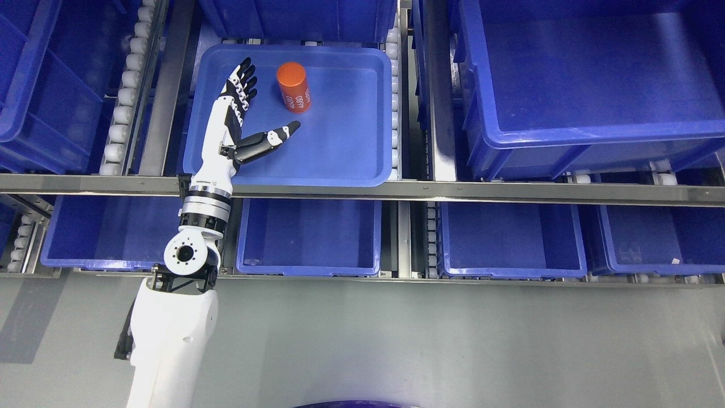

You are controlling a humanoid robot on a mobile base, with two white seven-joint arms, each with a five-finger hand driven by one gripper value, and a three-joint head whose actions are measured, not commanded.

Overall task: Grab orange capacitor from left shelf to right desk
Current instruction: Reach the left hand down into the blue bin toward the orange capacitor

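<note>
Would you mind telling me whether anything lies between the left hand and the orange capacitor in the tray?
Nothing visible does: the open left hand faces the orange capacitor across bare tray floor.

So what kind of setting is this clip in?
Probably a warehouse or factory parts store: roller-track shelving full of blue bins, with an orange capacitor in a shallow tray by the open left robot hand.

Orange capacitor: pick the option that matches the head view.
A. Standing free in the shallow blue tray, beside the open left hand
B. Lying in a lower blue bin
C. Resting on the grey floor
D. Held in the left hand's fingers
A: the orange capacitor stands in the blue tray, with the left hand spread open beside it, not gripping it.
</note>
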